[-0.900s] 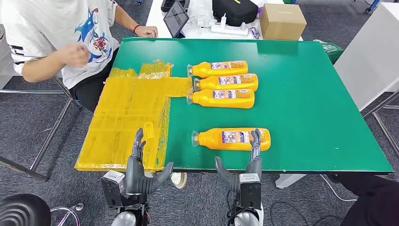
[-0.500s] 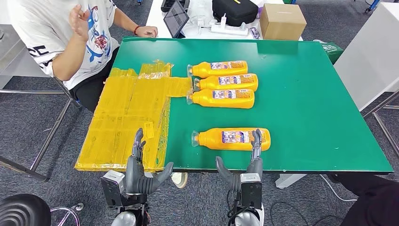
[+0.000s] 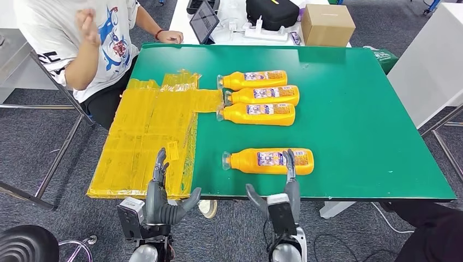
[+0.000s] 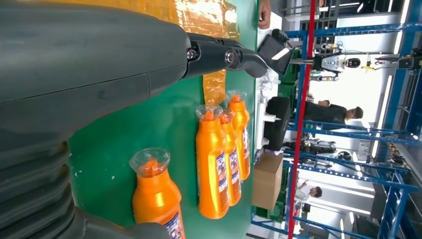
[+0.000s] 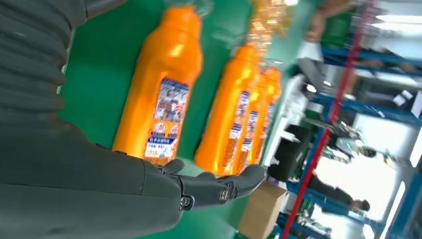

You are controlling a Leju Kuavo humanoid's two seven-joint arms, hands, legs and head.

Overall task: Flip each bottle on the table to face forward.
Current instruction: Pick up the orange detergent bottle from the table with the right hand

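Left robot hand (image 3: 162, 191): open, empty, above yellow sheet (image 3: 147, 136).
Right robot hand (image 3: 281, 188): open, fingertips over near bottle (image 3: 267, 161).
Three bottles (image 3: 256, 97): side by side, farther on bench (image 3: 360, 109).

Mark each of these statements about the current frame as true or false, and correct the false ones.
1. Four orange bottles lie on the green table. True.
2. The nearest bottle stands upright. False: it lies on its side, cap toward the yellow sheet.
3. The left hand holds a bottle. False: it is open, holding nothing, over the yellow sheet's near edge.
4. The right hand is open, its fingertips reaching over the nearest bottle. True.
5. A cardboard box sits on the green table. False: it sits on the white table behind.
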